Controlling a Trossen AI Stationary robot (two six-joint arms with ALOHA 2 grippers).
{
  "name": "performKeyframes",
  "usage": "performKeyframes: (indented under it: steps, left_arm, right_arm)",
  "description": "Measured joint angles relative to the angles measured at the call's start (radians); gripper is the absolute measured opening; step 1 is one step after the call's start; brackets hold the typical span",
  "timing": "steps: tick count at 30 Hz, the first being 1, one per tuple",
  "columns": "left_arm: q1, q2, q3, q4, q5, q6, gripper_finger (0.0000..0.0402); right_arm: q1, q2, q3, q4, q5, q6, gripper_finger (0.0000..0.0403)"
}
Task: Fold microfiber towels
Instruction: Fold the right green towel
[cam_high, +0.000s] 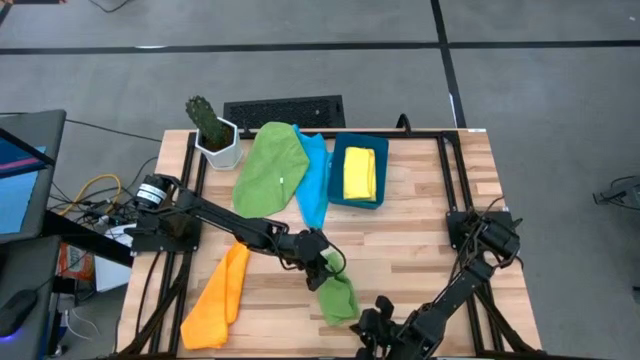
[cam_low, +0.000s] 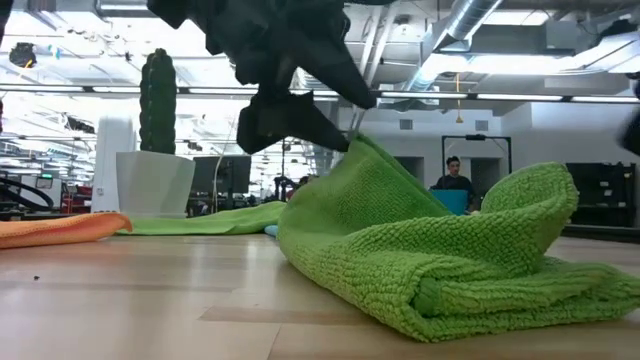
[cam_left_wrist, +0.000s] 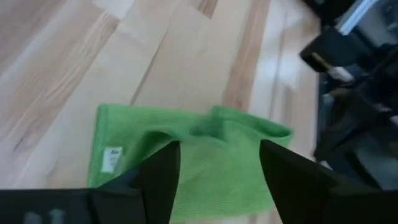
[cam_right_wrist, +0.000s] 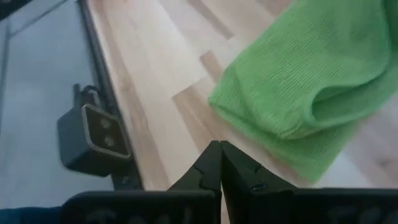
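On the table: 2 green towels (cam_high: 338, 297); 1 orange towel (cam_high: 220, 296).

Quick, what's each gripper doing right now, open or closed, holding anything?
Left gripper: open, just above the folded green towel, holding nothing.
Right gripper: shut, empty, near the table's front edge beside that towel.

1. The green towel (cam_low: 440, 260), just past the left fingers (cam_left_wrist: 163, 177), is soft cloth with a rough, nubby looped weave and a small white tag.
2. The counter (cam_left_wrist: 74, 56) is pale wood in planks, smooth with a light sheen.
3. The fingers are dark, matt, smooth plastic.
4. The orange towel (cam_high: 220, 296) is matt cloth.
5. The bin (cam_high: 336, 190) is rigid and smooth.
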Motion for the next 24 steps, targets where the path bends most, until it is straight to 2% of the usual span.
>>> performKeyframes:
  steps: [4, 10, 15, 19, 22, 24]
  left_arm:
    - [0.020, -0.031, 0.000, -0.007, 0.052, 0.000, 0.0218]
    - [0.031, -0.097, 0.001, -0.072, 0.059, 0.030, 0.0206]
    - [-0.016, -0.122, 0.001, -0.102, 0.041, 0.036, 0.0205]
    - [-0.105, -0.087, 0.001, -0.103, -0.040, 0.036, 0.0205]
    - [-0.153, -0.044, 0.000, -0.049, -0.105, 0.028, 0.0205]
    - [-0.181, -0.012, 0.000, 0.010, -0.113, 0.021, 0.0204]
  right_arm:
    - [-0.023, 0.000, 0.061, -0.147, 0.001, -0.001, 0.0042]
    - [-0.054, -0.001, 0.128, -0.358, 0.003, -0.001, 0.0079]
    - [-0.057, -0.001, 0.128, -0.379, -0.019, -0.015, 0.0107]
    - [-0.065, -0.001, 0.108, -0.385, -0.046, -0.023, 0.0122]
    - [-0.084, -0.009, 0.091, -0.389, -0.076, -0.031, 0.0130]
    - [-0.101, -0.019, 0.079, -0.379, -0.108, -0.060, 0.0134]
